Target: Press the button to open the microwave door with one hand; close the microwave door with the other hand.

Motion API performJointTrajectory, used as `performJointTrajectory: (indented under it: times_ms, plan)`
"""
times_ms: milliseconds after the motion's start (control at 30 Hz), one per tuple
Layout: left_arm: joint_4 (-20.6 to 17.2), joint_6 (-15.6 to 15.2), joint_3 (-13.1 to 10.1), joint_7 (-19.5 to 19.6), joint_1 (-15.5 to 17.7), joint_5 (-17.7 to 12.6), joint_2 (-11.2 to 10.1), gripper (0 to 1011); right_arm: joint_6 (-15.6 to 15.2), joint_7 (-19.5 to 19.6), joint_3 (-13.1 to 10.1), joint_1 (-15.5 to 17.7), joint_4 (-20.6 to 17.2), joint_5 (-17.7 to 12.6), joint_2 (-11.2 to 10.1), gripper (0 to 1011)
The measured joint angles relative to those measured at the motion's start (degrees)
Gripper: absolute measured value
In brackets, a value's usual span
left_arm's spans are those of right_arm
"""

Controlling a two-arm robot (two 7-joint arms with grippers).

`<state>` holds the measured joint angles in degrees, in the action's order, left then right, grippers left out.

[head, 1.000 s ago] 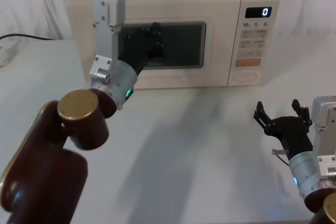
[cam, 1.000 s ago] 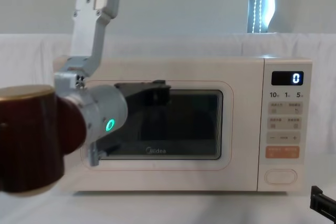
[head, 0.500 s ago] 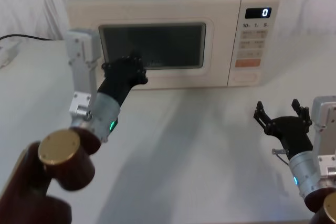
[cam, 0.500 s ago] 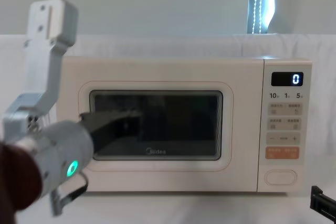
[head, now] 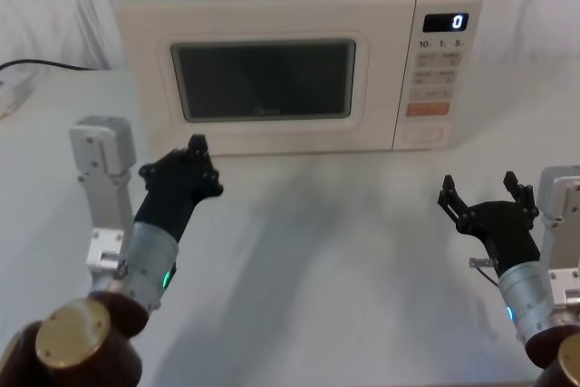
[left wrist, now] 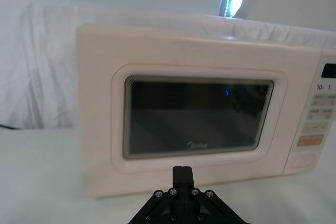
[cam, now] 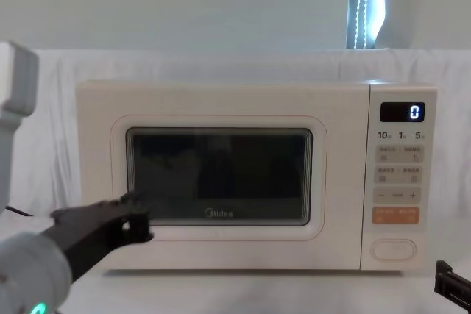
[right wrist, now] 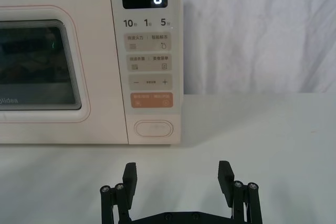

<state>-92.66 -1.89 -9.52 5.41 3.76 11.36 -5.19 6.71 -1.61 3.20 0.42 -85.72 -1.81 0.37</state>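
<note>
The cream microwave stands at the back of the table with the microwave door shut flush. The button is the oval key at the foot of the control panel. My left gripper, on the silver green-lit wrist, hangs shut and empty in front of the door's lower left corner, apart from it. My right gripper rests open and empty low at the near right, well short of the button.
A white cloth covers the table. The panel display reads 0, above an orange key. A black cable runs along the far left. White drapes hang behind the microwave.
My left gripper has drawn back from the door's window, dropping down and toward the near left. The door stays shut. The right arm has not moved.
</note>
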Motion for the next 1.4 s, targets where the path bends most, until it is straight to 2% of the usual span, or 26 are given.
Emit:
performJointTrajectory:
  times_ms: [133,300,600,1400]
  plan:
    - [-1.07,0.01,1.10,0.00,-2.40,0.21,-0.17,0,0.00,0.00,0.00,0.00,0.00,0.00,0.00,1002]
    - [-1.26,0.06,2.04,0.03,-3.70,0.40,-0.30,0,0.00,0.00,0.00,0.00,0.00,0.00,0.00,1002]
    - [-0.26,0.35,2.99,-0.30,-3.84,0.18,0.05,0,0.00,0.00,0.00,0.00,0.00,0.00,0.00,1002]
    - [-0.37,0.38,2.84,-0.18,-3.83,0.19,-0.04,0,0.00,0.00,0.00,0.00,0.00,0.00,0.00,1002]
